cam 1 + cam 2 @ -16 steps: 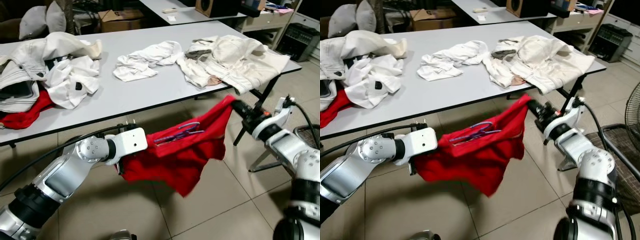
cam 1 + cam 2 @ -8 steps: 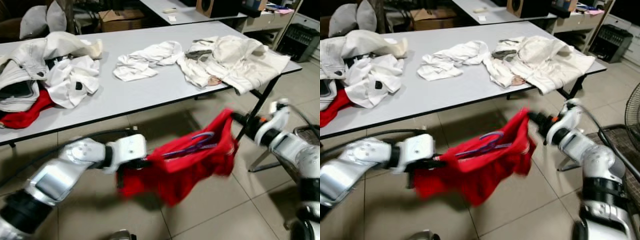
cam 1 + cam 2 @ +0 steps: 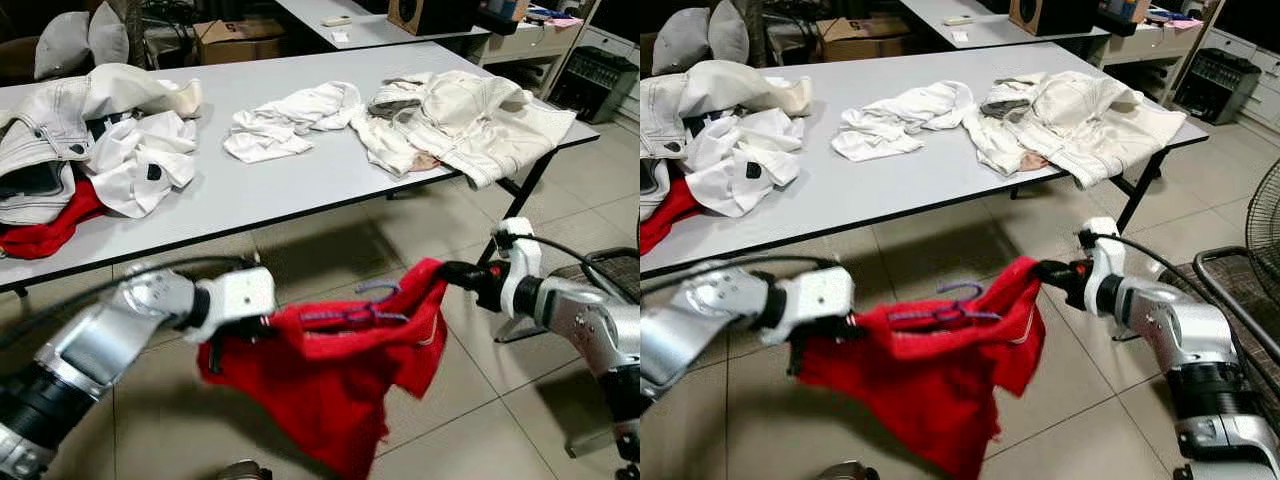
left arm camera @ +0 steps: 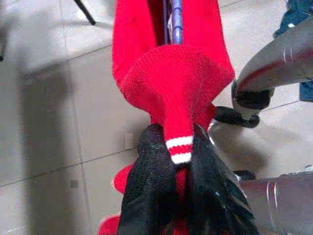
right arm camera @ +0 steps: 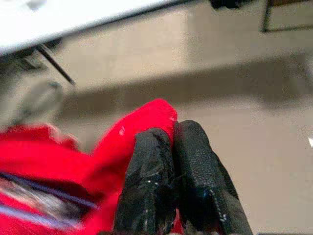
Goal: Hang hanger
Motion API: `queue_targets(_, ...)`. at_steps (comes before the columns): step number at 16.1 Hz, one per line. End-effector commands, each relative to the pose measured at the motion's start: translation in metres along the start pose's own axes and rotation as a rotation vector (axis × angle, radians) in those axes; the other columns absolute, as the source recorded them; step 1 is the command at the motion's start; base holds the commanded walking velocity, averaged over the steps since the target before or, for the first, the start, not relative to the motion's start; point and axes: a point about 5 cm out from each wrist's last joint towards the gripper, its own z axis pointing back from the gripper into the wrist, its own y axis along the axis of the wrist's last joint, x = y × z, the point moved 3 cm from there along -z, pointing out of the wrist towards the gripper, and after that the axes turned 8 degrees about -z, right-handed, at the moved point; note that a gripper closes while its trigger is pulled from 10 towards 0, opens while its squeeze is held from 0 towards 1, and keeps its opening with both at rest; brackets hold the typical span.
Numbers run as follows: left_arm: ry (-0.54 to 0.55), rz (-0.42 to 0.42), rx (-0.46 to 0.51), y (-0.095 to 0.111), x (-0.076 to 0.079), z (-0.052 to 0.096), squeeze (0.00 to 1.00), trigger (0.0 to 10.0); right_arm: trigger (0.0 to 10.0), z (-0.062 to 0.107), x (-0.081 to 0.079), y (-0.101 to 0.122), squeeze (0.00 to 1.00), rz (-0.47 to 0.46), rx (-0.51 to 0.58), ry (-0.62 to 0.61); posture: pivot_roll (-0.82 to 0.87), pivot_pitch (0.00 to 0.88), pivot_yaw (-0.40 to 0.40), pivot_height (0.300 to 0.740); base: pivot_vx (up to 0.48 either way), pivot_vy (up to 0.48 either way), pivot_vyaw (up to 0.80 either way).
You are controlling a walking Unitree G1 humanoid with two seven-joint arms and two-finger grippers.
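Notice your left gripper (image 4: 182, 164) and right gripper (image 5: 172, 147) each pinch an end of the red sweater (image 3: 340, 370); the hanger (image 3: 355, 310) lies lengthwise between them.

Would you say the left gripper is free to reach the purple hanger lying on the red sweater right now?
Probably not: the left gripper is shut on the red sweater cuff, helping the right gripper stretch it, so reaching the purple hanger means letting go.
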Motion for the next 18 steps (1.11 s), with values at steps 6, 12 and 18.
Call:
queue_targets(6, 0.106, 0.040, 0.015, -0.003, -0.011, -0.017, 0.00, 0.0, 0.0, 0.009, -0.010, 0.020, 0.00, -0.051, 0.056, 0.106, 0.00, 0.000, -0.029, 0.740, 0.000, 0.000, 0.00)
queue_targets(12, 0.008, -0.036, 0.114, 0.009, 0.003, -0.012, 0.00, 0.0, 0.0, 0.007, -0.007, 0.019, 0.00, -0.063, 0.066, 0.093, 0.01, 0.000, -0.032, 0.740, 0.000, 0.000, 0.00)
queue_targets(18, -0.041, -0.058, 0.161, 0.022, 0.010, -0.019, 0.00, 0.0, 0.0, 0.001, -0.012, 0.019, 0.00, -0.077, 0.040, 0.127, 0.00, 0.000, -0.034, 0.740, 0.000, 0.000, 0.00)
